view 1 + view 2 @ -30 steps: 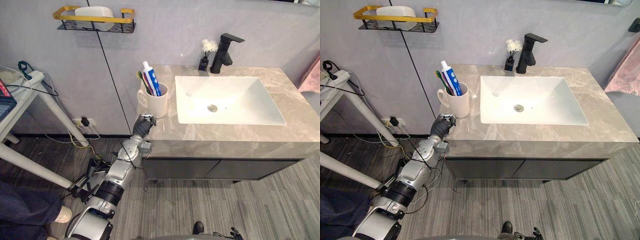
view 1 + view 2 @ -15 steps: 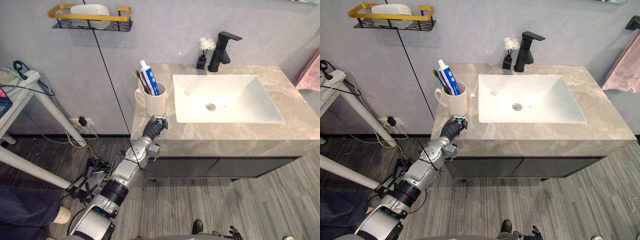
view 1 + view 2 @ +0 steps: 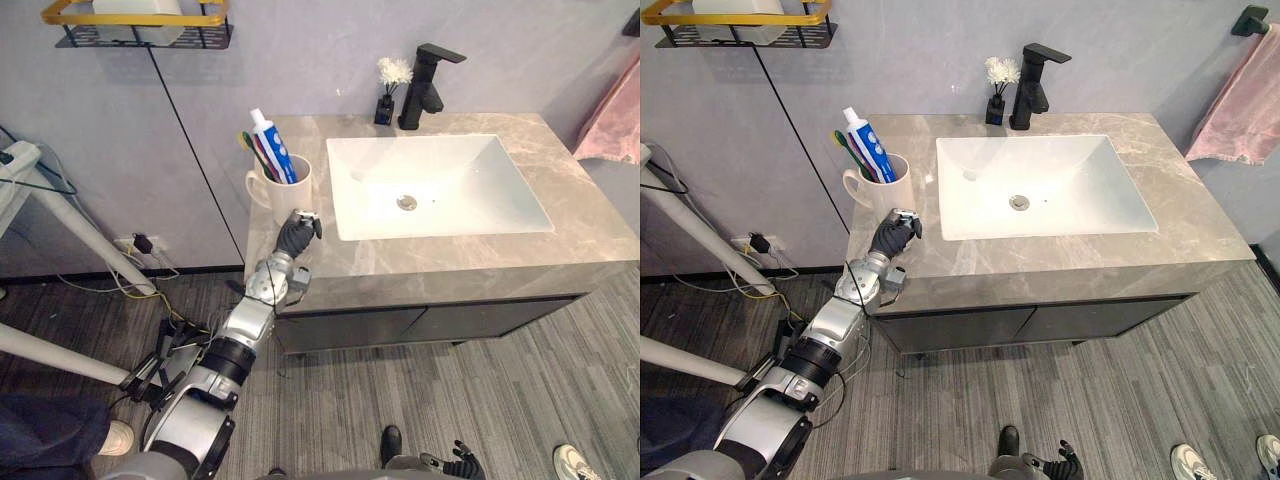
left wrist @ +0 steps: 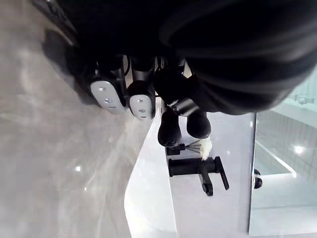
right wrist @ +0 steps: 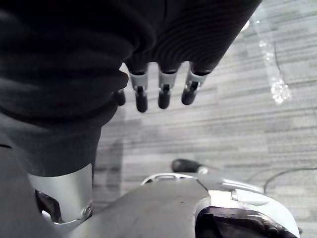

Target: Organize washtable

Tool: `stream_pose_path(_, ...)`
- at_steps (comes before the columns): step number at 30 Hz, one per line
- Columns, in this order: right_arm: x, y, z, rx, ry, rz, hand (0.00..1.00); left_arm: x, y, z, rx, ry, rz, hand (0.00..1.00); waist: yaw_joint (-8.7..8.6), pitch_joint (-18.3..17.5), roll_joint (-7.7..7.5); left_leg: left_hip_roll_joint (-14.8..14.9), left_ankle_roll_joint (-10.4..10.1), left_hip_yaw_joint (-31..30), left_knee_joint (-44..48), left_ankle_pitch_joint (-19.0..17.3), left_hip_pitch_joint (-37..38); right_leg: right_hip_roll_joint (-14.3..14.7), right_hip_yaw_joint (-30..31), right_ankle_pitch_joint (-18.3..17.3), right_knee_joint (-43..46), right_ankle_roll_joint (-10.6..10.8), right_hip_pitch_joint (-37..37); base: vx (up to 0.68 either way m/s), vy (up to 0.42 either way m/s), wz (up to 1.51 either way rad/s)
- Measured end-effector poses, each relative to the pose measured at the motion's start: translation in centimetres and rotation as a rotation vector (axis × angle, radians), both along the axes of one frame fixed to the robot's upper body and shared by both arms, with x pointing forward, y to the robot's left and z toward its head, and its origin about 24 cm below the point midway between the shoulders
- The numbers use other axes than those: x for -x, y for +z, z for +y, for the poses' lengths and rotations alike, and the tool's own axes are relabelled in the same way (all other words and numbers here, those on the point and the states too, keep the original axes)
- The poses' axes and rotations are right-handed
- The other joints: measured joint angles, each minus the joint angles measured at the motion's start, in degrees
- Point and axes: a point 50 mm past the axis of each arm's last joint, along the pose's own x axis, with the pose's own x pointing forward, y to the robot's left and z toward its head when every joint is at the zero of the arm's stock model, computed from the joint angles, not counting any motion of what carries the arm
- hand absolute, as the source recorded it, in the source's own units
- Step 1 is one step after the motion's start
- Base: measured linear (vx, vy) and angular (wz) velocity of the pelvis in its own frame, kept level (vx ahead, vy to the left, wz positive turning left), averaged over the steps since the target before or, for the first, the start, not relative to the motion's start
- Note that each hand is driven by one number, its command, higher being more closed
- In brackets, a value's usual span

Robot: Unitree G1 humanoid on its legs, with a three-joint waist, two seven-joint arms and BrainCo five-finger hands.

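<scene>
A white mug [image 3: 283,192] stands at the left end of the marble countertop [image 3: 440,255], with a toothpaste tube [image 3: 271,143] and a toothbrush [image 3: 253,153] upright in it. My left hand [image 3: 295,234] hovers low over the countertop just in front of the mug, apart from it. Its fingers [image 4: 141,101] are curled and nothing is between them. My right hand [image 5: 163,94] hangs over the grey floor with straight, relaxed fingers and holds nothing.
A white sink basin [image 3: 430,185] fills the counter's middle, with a black faucet [image 3: 425,85] and a small flower vase [image 3: 386,92] behind it. A yellow-railed wall shelf [image 3: 135,25] is upper left. A pink towel [image 3: 1230,95] hangs right. A person's shoe [image 3: 575,462] is on the floor.
The camera has shifted, so the whole scene sits further left. My left hand has moved from the counter's front-left edge onto the counter, right in front of the mug.
</scene>
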Motion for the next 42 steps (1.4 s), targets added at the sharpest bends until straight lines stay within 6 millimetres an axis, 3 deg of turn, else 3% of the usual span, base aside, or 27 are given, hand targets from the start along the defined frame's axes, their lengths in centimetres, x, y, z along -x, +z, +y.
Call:
stream_pose_path(5,-0.1,0.1,0.0,0.001,0.001,-0.008,0.0,-0.3,0.4,2.0,-0.02,0.075,-0.016,1.0,0.04,0.65,0.02,0.05,0.0,0.02,0.09,0.0,0.0,0.05,0.1,0.01,0.0,0.01,0.01,0.0,0.0,0.0)
stream_pose_path(13,-0.4,0.4,-0.1,0.003,0.011,-0.042,0.0,-0.3,0.9,3.3,-0.039,0.101,-0.045,1.0,0.05,1.45,0.3,0.08,-0.02,0.23,0.09,-0.03,-0.07,0.09,0.32,0.01,0.04,0.01,-0.16,0.0,0.0,0.0)
stream_pose_path(32,-0.9,0.6,0.0,0.007,0.025,-0.072,0.0,-1.5,3.8,3.0,0.053,0.083,-0.116,1.0,-0.09,3.69,0.08,0.02,-0.02,2.58,0.25,-0.03,-1.0,0.15,2.57,0.56,0.27,-0.31,-2.32,-0.01,-0.006,-0.05)
stream_pose_path(35,-1.6,1.2,0.0,0.014,0.029,-0.117,0.0,-3.2,6.2,2.6,0.03,0.083,-0.15,1.0,0.16,5.87,-0.01,0.05,-0.02,2.92,1.44,-0.03,-2.22,0.17,3.19,1.31,0.29,-0.57,-3.53,-0.09,-0.033,-0.09)
stream_pose_path(39,-1.9,1.7,0.0,0.017,0.037,-0.15,0.0,-3.8,8.8,2.3,0.041,0.077,-0.214,1.0,0.41,7.08,-0.48,0.14,-0.02,3.5,2.67,-0.03,-4.08,0.23,4.53,2.19,0.31,-0.75,-5.22,-0.07,-0.027,-0.1)
stream_pose_path(41,-2.7,2.2,0.6,0.005,0.06,-0.198,0.0,-4.5,11.7,2.9,0.026,0.104,-0.281,1.0,0.24,9.14,-1.92,0.29,-0.04,3.5,4.48,-0.04,-5.86,0.28,4.84,2.94,0.32,-1.19,-6.31,-0.18,-0.061,-0.05)
stream_pose_path(42,-3.3,2.6,1.2,-0.01,0.081,-0.241,0.0,-4.9,14.8,3.3,0.019,0.128,-0.357,1.0,0.44,11.61,-3.05,1.29,-0.56,3.32,7.33,-0.91,-8.35,1.05,4.97,3.78,0.49,-1.88,-7.61,-0.26,-0.113,-0.07)
